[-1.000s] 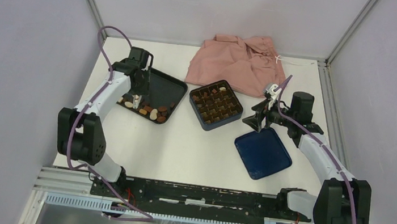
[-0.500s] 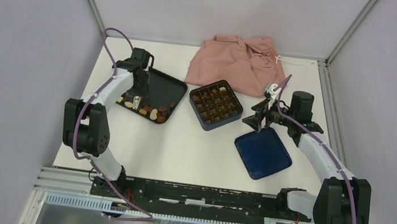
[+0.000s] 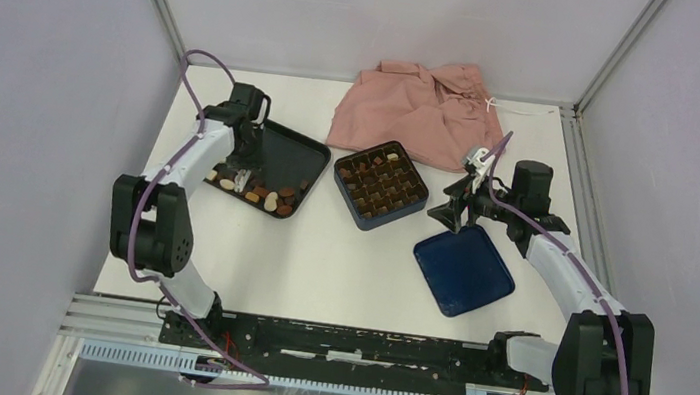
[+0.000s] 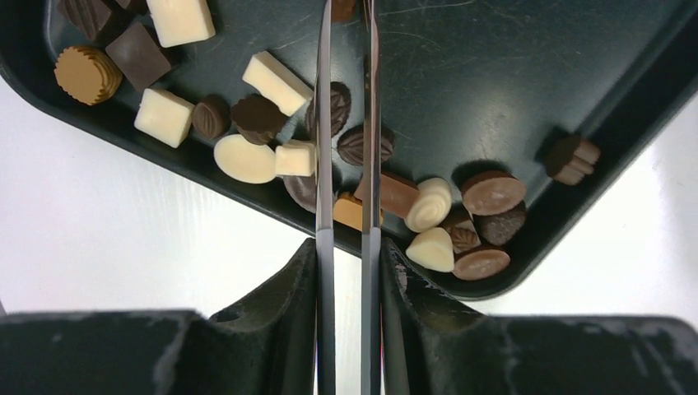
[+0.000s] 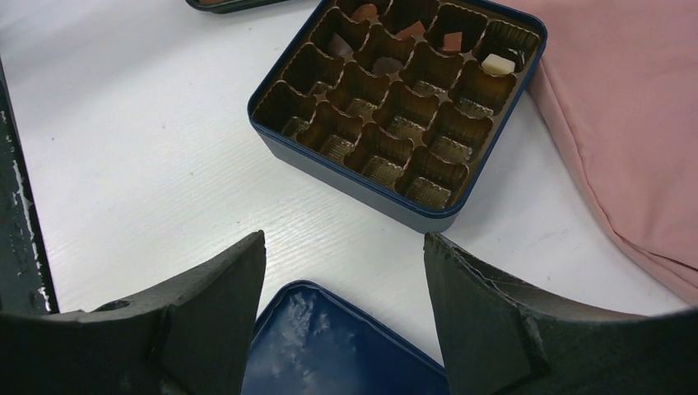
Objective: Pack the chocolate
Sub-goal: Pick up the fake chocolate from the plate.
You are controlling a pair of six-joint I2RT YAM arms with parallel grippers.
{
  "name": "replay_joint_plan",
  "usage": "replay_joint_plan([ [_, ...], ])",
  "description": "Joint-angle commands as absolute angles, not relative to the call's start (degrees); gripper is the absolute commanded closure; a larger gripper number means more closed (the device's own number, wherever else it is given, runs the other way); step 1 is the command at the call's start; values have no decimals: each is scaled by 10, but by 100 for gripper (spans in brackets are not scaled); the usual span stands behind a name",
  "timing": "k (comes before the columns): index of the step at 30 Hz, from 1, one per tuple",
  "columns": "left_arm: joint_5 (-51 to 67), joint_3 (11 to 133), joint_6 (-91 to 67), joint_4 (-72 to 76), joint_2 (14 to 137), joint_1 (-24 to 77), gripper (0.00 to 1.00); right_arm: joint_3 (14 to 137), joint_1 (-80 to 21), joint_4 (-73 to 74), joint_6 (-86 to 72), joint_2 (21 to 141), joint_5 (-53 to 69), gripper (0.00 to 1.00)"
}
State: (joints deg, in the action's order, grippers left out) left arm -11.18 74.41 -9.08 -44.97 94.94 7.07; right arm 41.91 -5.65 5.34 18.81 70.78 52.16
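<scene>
Scuffed black tray (image 4: 510, 74), moulded chocolate (image 4: 492, 192) — ridged, leaf-veined, swirled, square

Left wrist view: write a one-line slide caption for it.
Left gripper, fingers narrowly apart, reaches into the black tray among loose dark, tan and white chocolate pieces.

No legible text (in any view)

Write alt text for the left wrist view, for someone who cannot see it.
The left gripper hangs over a black tray, its thin jaws close together with a tan piece showing between them; whether it is gripped cannot be told. Dark, tan and white chocolate lies clustered along the tray's near rim, on a white table.
</scene>
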Motion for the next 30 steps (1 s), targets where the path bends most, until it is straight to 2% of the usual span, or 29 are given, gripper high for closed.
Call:
replay_joint_plan([
  [1,-55,759,-100,-442,872,67,98,442,-60,50,221,708,498,24],
  [6,29,702,-113,-409,786,67,98,468,-76,76,250,747,461,23],
  [8,53,676,-114,-398,748,67,98,495,-97,108,299,775,456,17],
  [11,75,639,-118,-381,704,67,98,523,-122,106,349,801,425,3],
  [17,83,601,-120,-369,653,67,98,633,-142,74,274,890,346,2],
  [19,96,596,-125,-363,642,67,98,692,-147,92,235,938,304,5],
  [24,154,593,-143,-348,619,67,98,784,-153,152,190,1040,266,24],
  [30,179,586,-145,-354,594,67,98,839,-154,175,170,1099,258,33],
])
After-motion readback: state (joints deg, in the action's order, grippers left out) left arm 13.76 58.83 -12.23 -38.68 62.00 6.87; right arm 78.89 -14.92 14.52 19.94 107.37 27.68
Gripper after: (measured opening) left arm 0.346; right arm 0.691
